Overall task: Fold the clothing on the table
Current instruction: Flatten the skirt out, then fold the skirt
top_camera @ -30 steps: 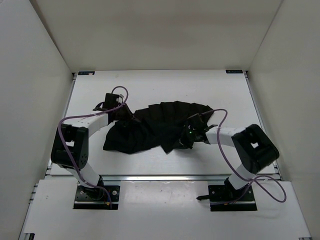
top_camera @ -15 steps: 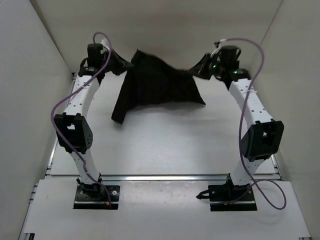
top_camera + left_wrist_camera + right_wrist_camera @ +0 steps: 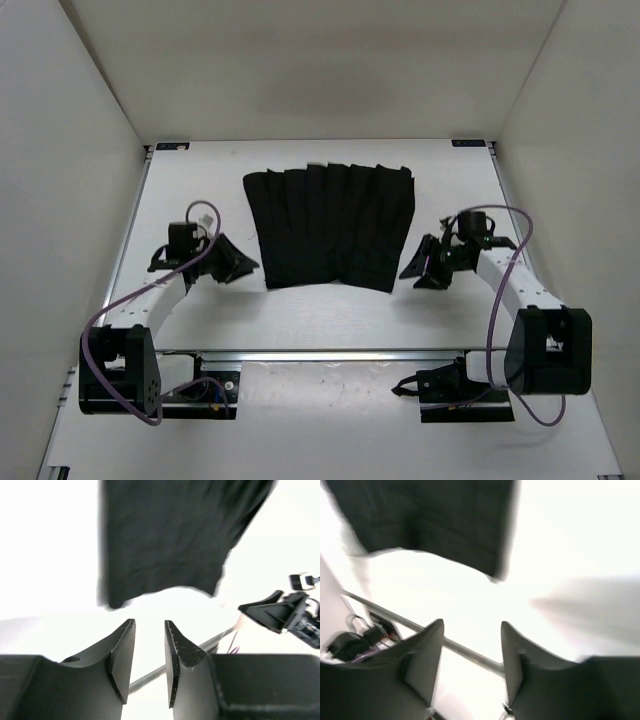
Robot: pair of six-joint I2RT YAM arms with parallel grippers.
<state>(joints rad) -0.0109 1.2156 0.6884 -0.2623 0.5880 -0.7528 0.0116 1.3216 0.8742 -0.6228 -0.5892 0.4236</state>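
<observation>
White tabletop (image 3: 330,320), flat and matte. Plain white walls (image 3: 300,70) close it in on the left, right and far sides. Thin metal rail (image 3: 330,353) runs along the near edge, with more rail down both sides. Small black corner marks (image 3: 172,146) sit at the two far corners.

Bare white shows on all sides of the clothing (image 3: 330,225): a wide strip to the left, a wide strip to the right, a band between its near hem and the rail, and a narrower band behind it toward the far wall. Both arms are low and bent, one in each side strip.

Clothing lies flat, spread out, centre of the tabletop and a bit toward the far side. It is black, with parallel pleats running far to near. Rough trapezoid, with the far edge wider than the near edge, and the near edge slightly uneven. No folds over itself.

Left hand (image 3: 245,265) is just beside the clothing's near-left corner, apart from it. Its fingers are spread with a gap and nothing between them (image 3: 150,625). The left wrist view shows the clothing's corner (image 3: 170,535) beyond the fingertips.

Right hand (image 3: 410,272) is just beside the near-right corner, not touching. Its fingers are spread and empty (image 3: 472,625). The right wrist view is blurred, with the clothing's corner (image 3: 435,515) ahead and the rail (image 3: 470,652) below.
</observation>
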